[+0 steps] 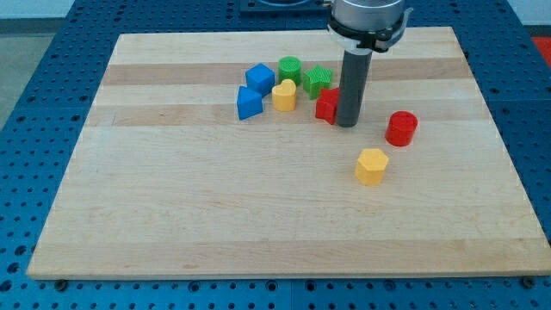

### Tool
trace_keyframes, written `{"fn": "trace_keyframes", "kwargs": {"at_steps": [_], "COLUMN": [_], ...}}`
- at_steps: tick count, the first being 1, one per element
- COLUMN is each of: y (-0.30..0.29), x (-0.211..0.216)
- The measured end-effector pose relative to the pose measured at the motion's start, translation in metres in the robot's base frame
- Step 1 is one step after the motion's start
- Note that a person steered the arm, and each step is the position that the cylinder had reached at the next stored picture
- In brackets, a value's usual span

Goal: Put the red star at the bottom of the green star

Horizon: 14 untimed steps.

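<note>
Touching my tip (pixel 346 124) on view's left: red star (pixel 326 105), just below green star (pixel 317 80); bare rod, nothing held.

We count eight blocks on the desk (pixel 172 215): two blue (pixel 259 77) (pixel 249 103), two green (pixel 290 68) (pixel 316 80), two yellow (pixel 284 96) (pixel 372 165), two red (pixel 326 105) (pixel 401 128).
</note>
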<state>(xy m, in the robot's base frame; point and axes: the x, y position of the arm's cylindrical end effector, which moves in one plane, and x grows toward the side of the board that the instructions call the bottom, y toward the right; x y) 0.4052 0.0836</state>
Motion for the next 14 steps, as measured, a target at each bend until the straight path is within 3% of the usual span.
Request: {"fn": "trace_keyframes", "kwargs": {"at_steps": [4, 8, 14], "y": [-0.007, 0.056, 0.014], "x": [0.009, -0.016, -0.017]}}
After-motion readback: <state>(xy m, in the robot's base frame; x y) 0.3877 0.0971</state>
